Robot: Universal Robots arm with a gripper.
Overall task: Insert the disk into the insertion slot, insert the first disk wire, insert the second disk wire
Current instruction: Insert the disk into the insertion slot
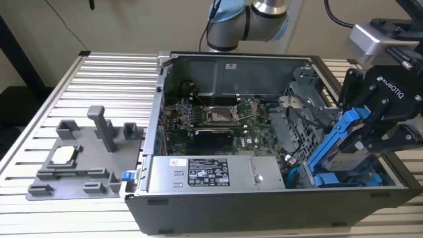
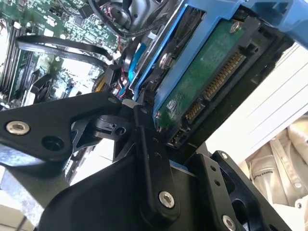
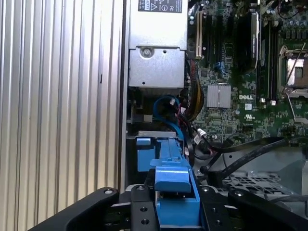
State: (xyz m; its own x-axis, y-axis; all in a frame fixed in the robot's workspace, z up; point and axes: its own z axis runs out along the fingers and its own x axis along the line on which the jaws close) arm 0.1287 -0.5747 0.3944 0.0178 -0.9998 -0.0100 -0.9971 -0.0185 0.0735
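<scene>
Black gripper [image 3: 175,209] links crowd both wrist views, with the jaws clamped on the blue frame of the disk [image 3: 172,178], one on each long side. The biggest thing on the slatted desk [image 1: 99,74] is the open computer case [image 1: 264,210]. In the exterior view the disk hangs tilted at about 4 o'clock inside the case. Its low end is down at the insertion slot [image 1: 310,177] of the drive cage and its high end is up in the jaws, so I judge it not yet seated.

As I judge it, this step goes well if the tilt is taken out so the frame's long edges run in line with the bay. The push should then be kept straight and even, since a cocked frame would bind on the sheet metal. The blue and black cables [image 3: 168,108] lie just beside the bay's mouth and could get pinched. The disk's connector edge [image 2: 219,79] shows close to the jaws, which should leave it reachable for the wires.

At 6 o'clock, the power-supply box [image 1: 211,173] carries a white-and-black label [image 1: 208,172]. The gripper body bears white lettering [image 1: 395,88], and the motherboard [image 3: 231,57] has a small white logo [image 3: 245,97]. I leave all of this print unread.
</scene>
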